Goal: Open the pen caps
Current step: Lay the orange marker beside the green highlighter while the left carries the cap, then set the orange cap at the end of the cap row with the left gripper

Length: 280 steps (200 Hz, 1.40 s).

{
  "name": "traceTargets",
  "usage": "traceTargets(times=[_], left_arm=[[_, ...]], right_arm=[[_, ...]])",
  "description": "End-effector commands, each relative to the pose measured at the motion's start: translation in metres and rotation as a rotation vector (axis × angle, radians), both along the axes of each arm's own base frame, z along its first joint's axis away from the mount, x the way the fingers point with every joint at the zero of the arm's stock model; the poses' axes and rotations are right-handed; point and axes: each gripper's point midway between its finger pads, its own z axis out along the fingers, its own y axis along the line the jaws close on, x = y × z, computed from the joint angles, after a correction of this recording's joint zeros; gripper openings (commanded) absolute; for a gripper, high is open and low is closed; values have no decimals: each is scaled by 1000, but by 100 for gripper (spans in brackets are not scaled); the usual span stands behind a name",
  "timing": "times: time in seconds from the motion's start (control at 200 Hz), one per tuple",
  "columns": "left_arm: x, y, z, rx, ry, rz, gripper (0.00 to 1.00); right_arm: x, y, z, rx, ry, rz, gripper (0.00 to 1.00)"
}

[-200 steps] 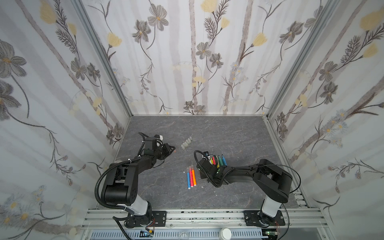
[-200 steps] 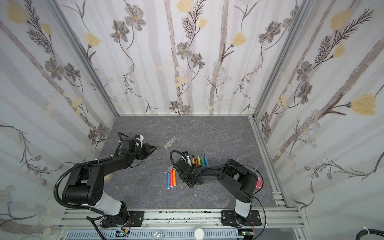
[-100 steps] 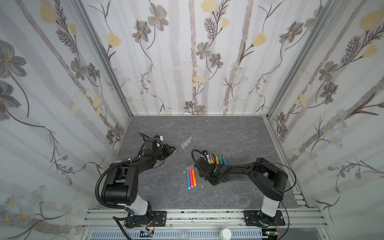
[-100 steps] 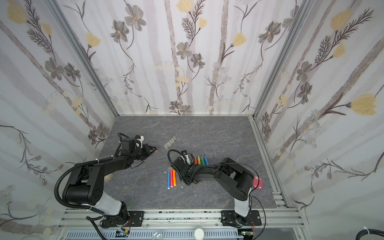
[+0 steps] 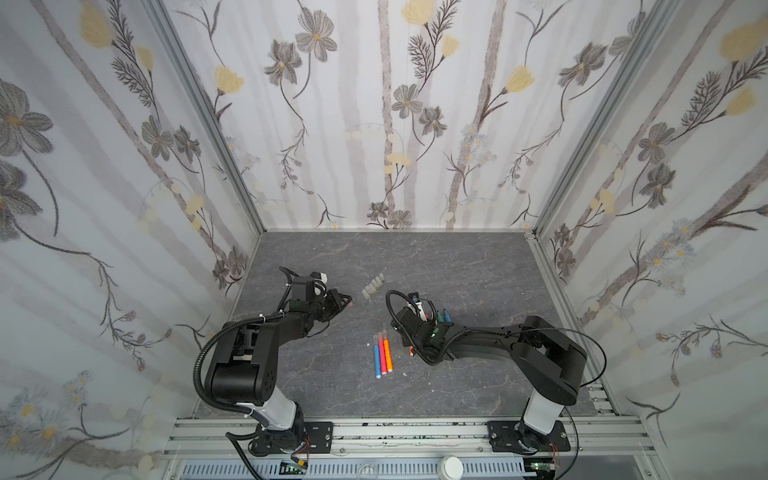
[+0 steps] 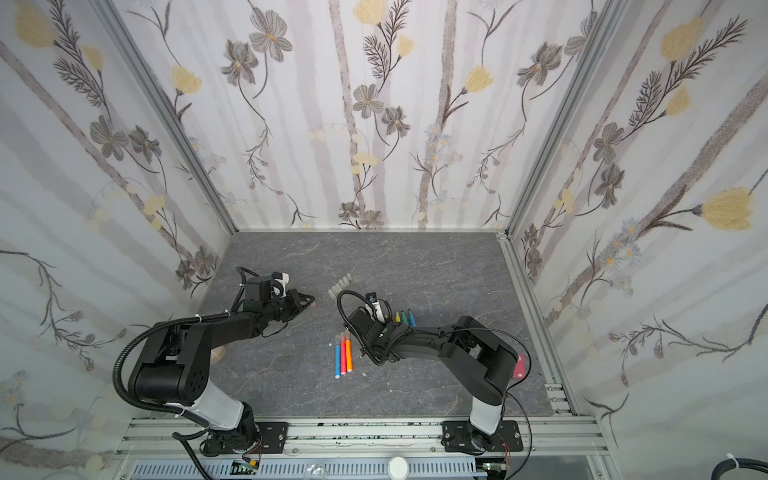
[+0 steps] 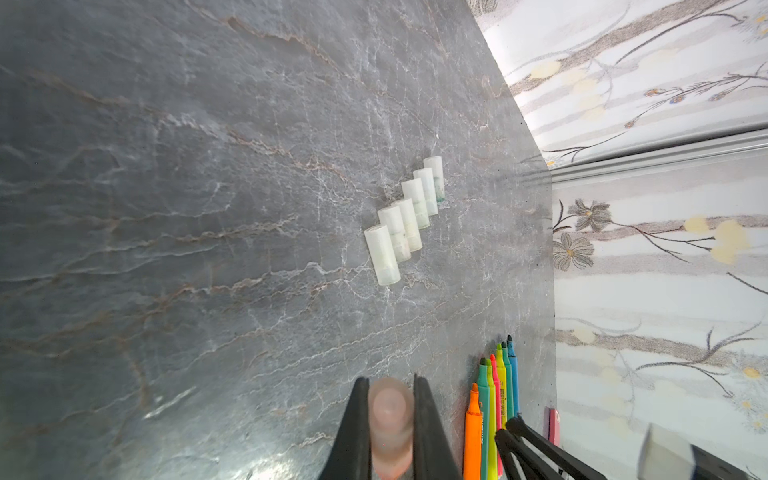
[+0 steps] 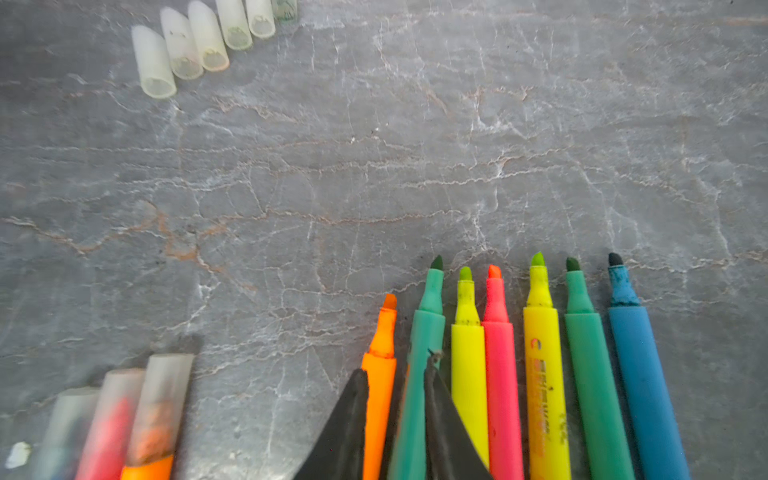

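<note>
Left pincer (image 7: 390,384) clamped on a pink-tinted translucent plastic cap (image 7: 390,419); right pincer (image 8: 395,365) narrowly parted over uncapped bright marker pens (image 8: 540,365).
Left arm (image 5: 286,324) stretches low from the left of the front edge of the grey marbled worktop (image 5: 457,266) toward its middle. The right arm (image 5: 490,332) folds low from the right of that edge, jaws straddling orange and green barrels, contact unclear. Six whitish loose caps (image 5: 372,286) lie in a row toward the back edge, three capped pens (image 5: 382,353) toward the front edge. Bare surface runs along the back edge.

Top views look down from high in front; wrist views skim the table (image 7: 166,166) closely, sharing the pen caps (image 7: 403,216).
</note>
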Motion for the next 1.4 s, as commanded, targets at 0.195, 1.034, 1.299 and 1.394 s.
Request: traceTargets(times=[0.195, 1.034, 1.299, 1.394], left_arm=[[13, -14, -13, -2, -5, -23, 0], [48, -26, -40, -9, 33, -10, 16], [54, -27, -37, -15, 26, -7, 24], [55, -27, -37, -17, 27, -6, 26]], right_arm=[[-3, 9, 48, 128, -76, 71, 30], [-22, 18, 41, 188, -23, 128, 30], [-35, 37, 21, 182, 30, 171, 30], [-40, 44, 16, 191, 49, 186, 30]])
